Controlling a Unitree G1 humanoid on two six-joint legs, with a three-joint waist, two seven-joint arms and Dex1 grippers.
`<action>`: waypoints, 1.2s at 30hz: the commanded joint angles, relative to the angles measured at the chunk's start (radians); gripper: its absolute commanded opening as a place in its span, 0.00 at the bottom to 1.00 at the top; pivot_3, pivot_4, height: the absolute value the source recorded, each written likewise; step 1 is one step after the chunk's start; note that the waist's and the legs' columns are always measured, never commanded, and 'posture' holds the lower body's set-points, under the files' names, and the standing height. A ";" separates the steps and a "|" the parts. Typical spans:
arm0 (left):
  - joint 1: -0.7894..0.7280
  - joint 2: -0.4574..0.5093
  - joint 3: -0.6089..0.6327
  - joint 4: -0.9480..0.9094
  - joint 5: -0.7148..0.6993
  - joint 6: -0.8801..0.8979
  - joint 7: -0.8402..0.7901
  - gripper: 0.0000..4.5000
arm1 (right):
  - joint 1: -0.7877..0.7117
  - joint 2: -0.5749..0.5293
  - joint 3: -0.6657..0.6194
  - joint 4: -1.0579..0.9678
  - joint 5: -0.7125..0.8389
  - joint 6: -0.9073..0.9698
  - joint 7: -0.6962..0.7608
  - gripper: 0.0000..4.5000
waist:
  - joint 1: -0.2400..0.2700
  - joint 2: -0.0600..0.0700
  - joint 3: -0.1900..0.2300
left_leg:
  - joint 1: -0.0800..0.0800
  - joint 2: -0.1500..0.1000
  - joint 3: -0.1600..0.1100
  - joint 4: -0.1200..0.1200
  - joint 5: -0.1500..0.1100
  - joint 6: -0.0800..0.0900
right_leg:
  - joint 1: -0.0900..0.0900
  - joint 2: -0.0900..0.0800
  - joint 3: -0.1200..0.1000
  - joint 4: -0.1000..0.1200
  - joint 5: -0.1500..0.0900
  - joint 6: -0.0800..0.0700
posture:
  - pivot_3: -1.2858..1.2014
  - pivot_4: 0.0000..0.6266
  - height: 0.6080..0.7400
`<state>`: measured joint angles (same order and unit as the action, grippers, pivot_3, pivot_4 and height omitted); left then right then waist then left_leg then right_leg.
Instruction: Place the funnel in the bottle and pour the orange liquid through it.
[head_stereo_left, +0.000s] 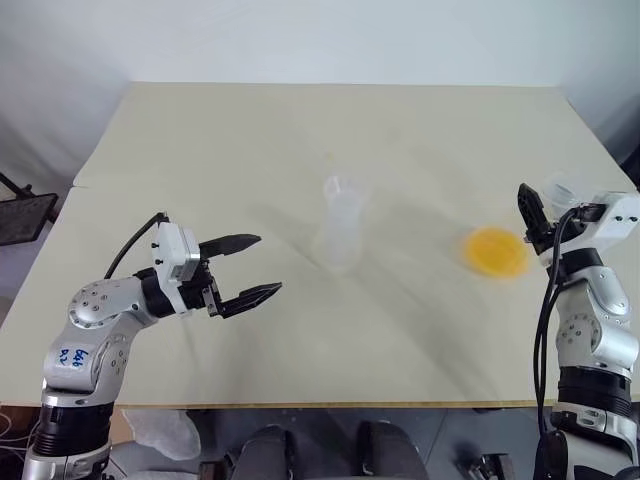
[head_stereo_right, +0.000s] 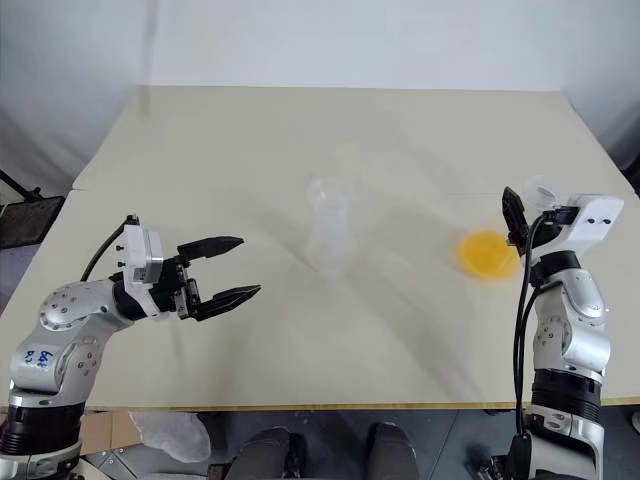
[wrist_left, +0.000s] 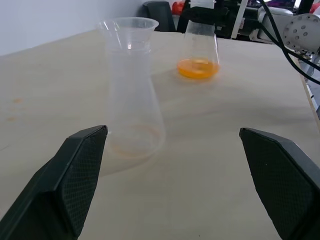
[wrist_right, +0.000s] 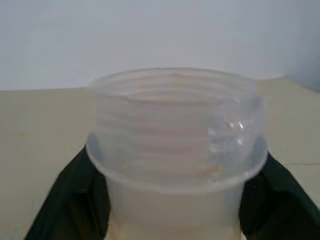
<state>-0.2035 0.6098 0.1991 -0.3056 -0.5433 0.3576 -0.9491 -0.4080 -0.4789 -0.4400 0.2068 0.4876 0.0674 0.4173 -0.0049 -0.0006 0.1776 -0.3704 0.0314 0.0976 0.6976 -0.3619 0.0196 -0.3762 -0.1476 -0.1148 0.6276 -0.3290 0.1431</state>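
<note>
Right tool clamped on neck of flask holding orange liquid, at right side of table; threaded neck sits between its black fingers. Left tool wide open, gripping nothing, hovering level above table at near left, pointing toward empty bottle. Empty bottle upright mid-table, well apart from both tools; funnel appears seated in its mouth, hard to make out.

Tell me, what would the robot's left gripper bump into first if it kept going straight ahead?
Probably the clear conical flask-shaped bottle with the funnel in its neck. The open left gripper points across the table toward it. Depth is hard to judge.
</note>
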 joint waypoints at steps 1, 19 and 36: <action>0.004 0.014 0.026 -0.038 -0.020 -0.022 0.006 1.00 | -0.016 -0.003 -0.004 -0.022 0.005 -0.001 0.002 0.57 | 0.000 0.000 0.000 | 0.000 0.000 0.000 0.000 0.000 0.000 | 0.000 0.000 0.000 0.000 0.000 0.000 | 0.52 0.24 1.00; -0.067 -0.058 -0.030 0.021 0.009 -0.069 0.064 1.00 | -0.209 -0.092 0.384 -0.216 -0.445 -0.178 0.033 0.57 | 0.000 0.005 0.003 | -0.002 -0.001 -0.001 -0.001 0.000 0.000 | -0.001 0.000 -0.002 0.000 0.000 0.000 | 0.52 0.24 1.00; -0.031 -0.150 -0.071 0.000 0.030 -0.099 0.160 1.00 | -0.382 -0.108 0.600 -0.048 -1.050 -0.562 -0.263 0.57 | -0.013 0.005 0.003 | -0.002 0.000 -0.002 -0.001 0.000 0.000 | -0.001 -0.001 -0.003 -0.001 0.000 0.000 | 0.52 0.24 1.00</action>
<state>-0.2339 0.4653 0.1273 -0.2659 -0.5086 0.2812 -0.7996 -0.7511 -0.5832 0.1683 0.1776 -0.5134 -0.4693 0.2169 -0.0181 0.0042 0.1807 -0.3726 0.0312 0.0959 0.6969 -0.3617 0.0193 -0.3777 -0.1484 -0.1175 0.6269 -0.3290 0.1432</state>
